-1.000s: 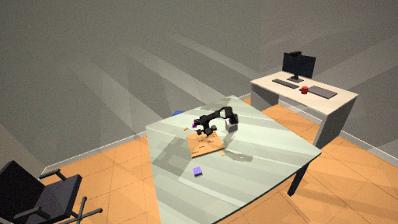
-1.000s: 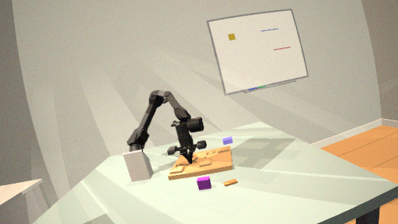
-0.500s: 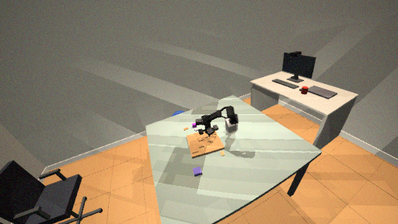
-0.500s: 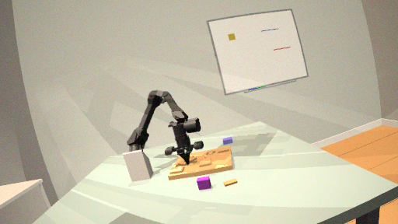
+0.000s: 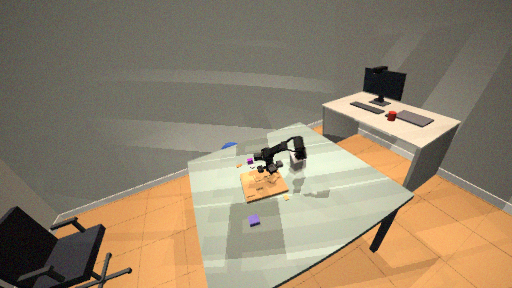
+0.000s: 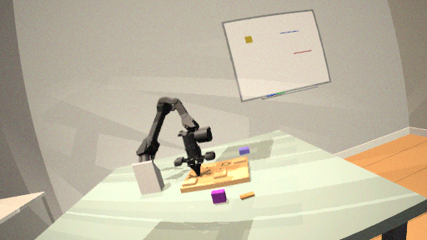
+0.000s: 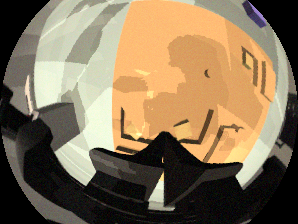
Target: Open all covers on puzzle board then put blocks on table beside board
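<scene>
The orange wooden puzzle board lies on the table. Low raised plates show on it in the exterior view, one near its middle and one at its near left corner. Dark slots show in the wrist view; how far each cover is open I cannot tell. My gripper is shut and empty, its tips low at the board's arm-side part. A magenta block and a violet block rest on the table, clear of the board.
A small orange piece lies near the magenta block, and another orange piece lies off the board's opposite side. The arm stands on a pale pedestal beside the board.
</scene>
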`<action>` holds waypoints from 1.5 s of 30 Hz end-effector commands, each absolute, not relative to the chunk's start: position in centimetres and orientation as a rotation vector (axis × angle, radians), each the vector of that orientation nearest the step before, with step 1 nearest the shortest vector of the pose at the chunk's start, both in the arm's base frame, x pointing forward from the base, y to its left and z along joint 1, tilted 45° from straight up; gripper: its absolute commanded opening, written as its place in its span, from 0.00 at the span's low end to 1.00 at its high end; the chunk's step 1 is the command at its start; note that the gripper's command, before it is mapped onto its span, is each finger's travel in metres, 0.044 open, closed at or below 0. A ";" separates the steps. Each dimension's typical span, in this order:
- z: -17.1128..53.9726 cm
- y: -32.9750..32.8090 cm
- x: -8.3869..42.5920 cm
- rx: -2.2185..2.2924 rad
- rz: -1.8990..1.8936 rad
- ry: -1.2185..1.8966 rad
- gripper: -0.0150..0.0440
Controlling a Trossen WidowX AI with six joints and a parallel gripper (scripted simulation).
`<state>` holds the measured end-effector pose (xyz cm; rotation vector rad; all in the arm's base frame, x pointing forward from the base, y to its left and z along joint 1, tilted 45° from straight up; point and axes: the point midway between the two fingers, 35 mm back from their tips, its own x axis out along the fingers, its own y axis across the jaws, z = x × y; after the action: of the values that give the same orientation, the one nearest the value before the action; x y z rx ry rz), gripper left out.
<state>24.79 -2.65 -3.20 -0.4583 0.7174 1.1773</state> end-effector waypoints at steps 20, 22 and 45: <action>-2.2 -0.9 23.0 -0.452 1.181 0.718 0.25; -2.0 -0.7 22.8 -0.452 1.181 0.718 0.25; -0.6 1.2 21.9 -0.451 1.182 0.718 0.25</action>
<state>22.26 0.67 -0.81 -0.4631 0.7171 1.1785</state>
